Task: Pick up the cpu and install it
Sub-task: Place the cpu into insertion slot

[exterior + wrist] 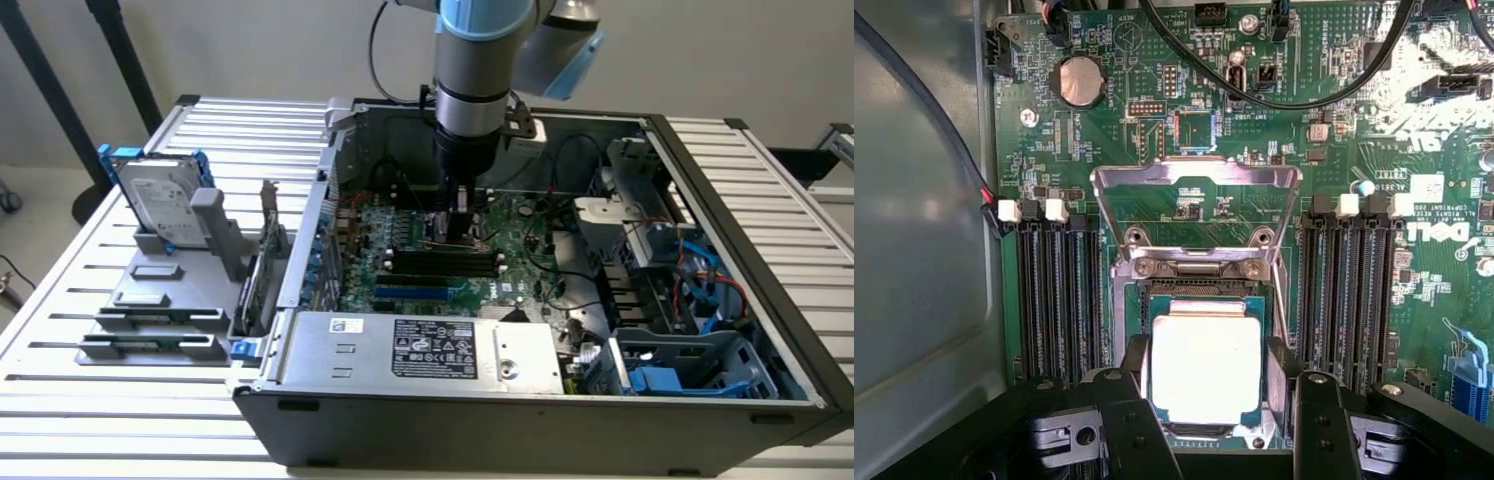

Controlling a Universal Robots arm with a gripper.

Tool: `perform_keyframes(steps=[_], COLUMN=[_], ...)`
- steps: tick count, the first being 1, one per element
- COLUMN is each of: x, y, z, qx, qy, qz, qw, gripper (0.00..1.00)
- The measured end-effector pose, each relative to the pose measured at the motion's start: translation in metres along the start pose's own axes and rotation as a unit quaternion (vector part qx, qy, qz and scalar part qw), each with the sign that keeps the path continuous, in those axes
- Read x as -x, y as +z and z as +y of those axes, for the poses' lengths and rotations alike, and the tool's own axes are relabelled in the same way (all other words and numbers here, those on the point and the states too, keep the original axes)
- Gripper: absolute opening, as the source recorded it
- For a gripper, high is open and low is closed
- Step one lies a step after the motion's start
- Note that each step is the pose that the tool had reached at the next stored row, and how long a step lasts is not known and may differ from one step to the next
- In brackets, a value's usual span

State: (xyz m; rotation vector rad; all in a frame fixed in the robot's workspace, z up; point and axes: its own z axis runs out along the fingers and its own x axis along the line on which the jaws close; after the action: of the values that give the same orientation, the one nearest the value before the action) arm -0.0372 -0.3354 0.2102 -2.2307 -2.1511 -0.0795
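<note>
Gripper (1209, 352) reaches straight down into an open grey metal computer case (747, 200), low over the green motherboard (1274, 110); in the exterior view the gripper (461, 228) hangs under the arm's grey and pale blue wrist, near the middle of the board.

Two black fingers (1137, 365) stand well apart, one on each side of the small flat square cpu (1206, 365) with a dull silver metal top and green rim; inner faces look pressed against two opposite edges of the chip, so the gripper is clamped on it. The cpu lies level between the fingers, down in the socket frame on the motherboard; whether it is fully seated cannot be told.

Just beyond the fingertips, a silver metal load plate (1196, 185) stands hinged open, its window showing bare board. Rows of long black memory slots (1054, 300) run on both sides of the gripper, white latches at their ends. Farther beyond the plate: a round silver coin battery (1080, 80); black cables (1304, 100) looping over the board.

Toward the exterior view's left of the gripper, outside the case, a large silver hard drive in a blue frame (160, 200) stands upright on a grey stand, on the white slatted table (80, 300). Nearer the camera than the gripper, a grey labelled power supply box (427, 345) sits against the case wall.
</note>
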Motion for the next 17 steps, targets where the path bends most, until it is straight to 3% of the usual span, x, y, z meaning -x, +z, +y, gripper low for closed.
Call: perform_keyframes(steps=[11,17], x=[-0.0012,-0.0018], y=[0.0039,0.0053], z=[-0.0011,-0.0021], qx=[0.0036,0.0068], qy=[0.005,0.005], qz=[-0.0008,-0.0032], qw=[1.0,1.0], gripper=[0.55,0.55])
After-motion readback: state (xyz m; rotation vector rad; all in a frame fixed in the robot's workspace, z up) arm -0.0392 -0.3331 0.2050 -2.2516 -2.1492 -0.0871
